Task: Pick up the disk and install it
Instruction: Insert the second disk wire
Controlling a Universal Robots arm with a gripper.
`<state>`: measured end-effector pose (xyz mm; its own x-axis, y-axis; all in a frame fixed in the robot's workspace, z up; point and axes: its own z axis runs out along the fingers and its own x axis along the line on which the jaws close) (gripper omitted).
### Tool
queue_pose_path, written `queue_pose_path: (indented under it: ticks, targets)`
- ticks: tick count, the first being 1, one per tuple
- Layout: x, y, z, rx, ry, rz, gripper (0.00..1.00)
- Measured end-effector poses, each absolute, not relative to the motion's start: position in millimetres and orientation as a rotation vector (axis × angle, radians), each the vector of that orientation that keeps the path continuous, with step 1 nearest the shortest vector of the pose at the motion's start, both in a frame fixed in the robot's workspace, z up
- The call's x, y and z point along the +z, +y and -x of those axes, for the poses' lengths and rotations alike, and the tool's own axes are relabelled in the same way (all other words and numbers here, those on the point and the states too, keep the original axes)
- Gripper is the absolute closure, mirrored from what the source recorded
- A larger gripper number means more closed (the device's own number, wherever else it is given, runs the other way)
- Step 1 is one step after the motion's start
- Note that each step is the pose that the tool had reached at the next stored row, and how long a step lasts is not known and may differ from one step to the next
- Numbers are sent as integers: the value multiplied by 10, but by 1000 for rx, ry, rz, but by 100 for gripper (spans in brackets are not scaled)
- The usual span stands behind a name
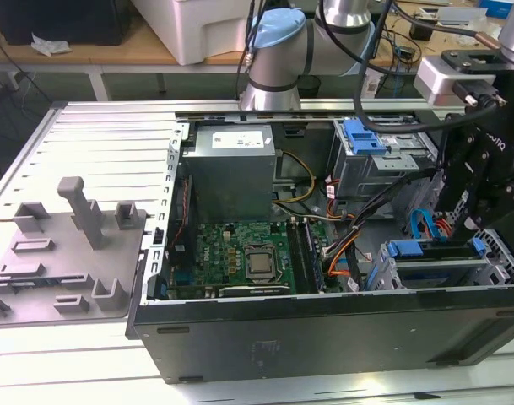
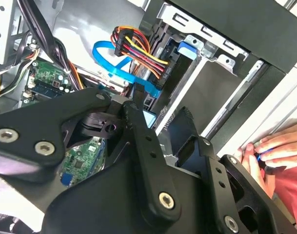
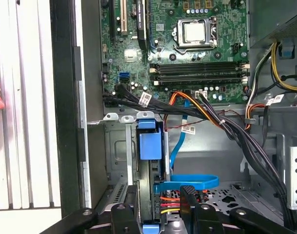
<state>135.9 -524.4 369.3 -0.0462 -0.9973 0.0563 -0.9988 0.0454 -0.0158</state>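
Observation:
The disk [image 3: 150, 141] stands on edge in the drive cage [image 3: 114, 146] at the front corner of the open computer case, its blue carrier facing up. In the exterior view the disk [image 1: 434, 253] sits low at the right, seated in the cage. My gripper [image 3: 156, 200] is open and straddles one end of the disk, one black finger [image 3: 125, 217] close on one side and a gap with cables on the other. In the second wrist view the gripper [image 2: 158, 109] hangs over the same blue edge [image 2: 149, 118]. In the exterior view the gripper [image 1: 480, 215] hangs just above the cage.
A blue data cable [image 3: 187, 183] and a red-yellow power cable [image 2: 138, 48] run beside the disk. The motherboard [image 1: 240, 257], grey power supply [image 1: 234, 169] and upper bay with a blue bracket [image 1: 364, 135] fill the case. A grey fixture [image 1: 71, 245] lies left. A person's hand [image 2: 275, 146] rests outside the case.

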Motion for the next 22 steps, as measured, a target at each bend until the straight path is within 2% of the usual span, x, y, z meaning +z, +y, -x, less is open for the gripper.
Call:
queue_pose_path:
  ticks: [10,11,12,16,17,18,22]
  targets:
    - [3715,-5238,-1185,89,-2254,-2153,54]
    - [3715,-5238,-1185,89,-2254,-2153,60]
    - [3715,-5238,-1185,89,-2254,-2153,60]
    - [3715,-5238,-1184,89,-2254,-2153,85]
    - [3715,-5238,-1184,89,-2254,-2153,85]
    - [3715,-5238,-1184,89,-2254,-2153,89]
    - [3715,-5238,-1184,89,-2254,-2153,89]
